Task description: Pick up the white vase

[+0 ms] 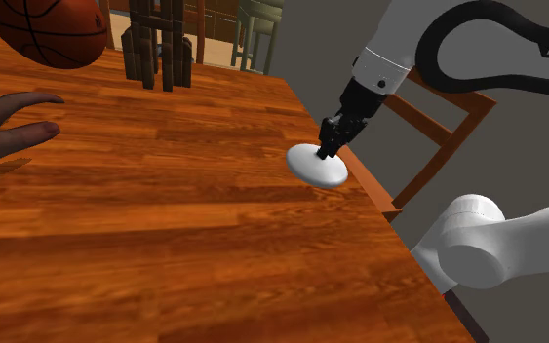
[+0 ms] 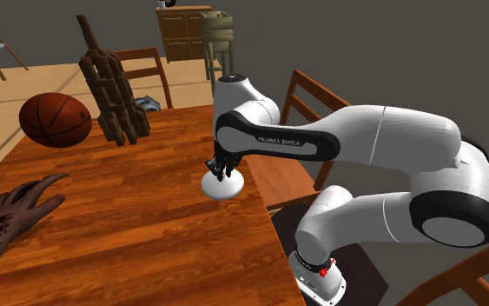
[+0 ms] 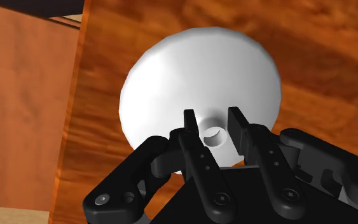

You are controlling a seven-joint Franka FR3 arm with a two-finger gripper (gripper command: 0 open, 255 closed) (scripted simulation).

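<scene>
The white vase (image 1: 317, 168) is a low, rounded body with a narrow neck, sitting near the wooden table's edge (image 1: 374, 200). It also shows in the second exterior view as a white dome (image 2: 222, 186). My black gripper (image 1: 331, 148) comes down on it from above, also seen at the vase's top (image 2: 221, 172). In the wrist view the two fingertips (image 3: 238, 121) clasp the small neck with its round opening (image 3: 213, 135), the wide white body (image 3: 196, 76) spreading out beyond them. The gripper (image 3: 213, 118) is shut on the neck.
A basketball (image 2: 55, 120) and a dark wooden bottle-shaped piece (image 2: 112, 91) stand at the table's far side. A dark hand (image 2: 12, 217) lies on the table at the second exterior view's left. Wooden chairs (image 2: 316, 96) stand beside the table edge near the vase.
</scene>
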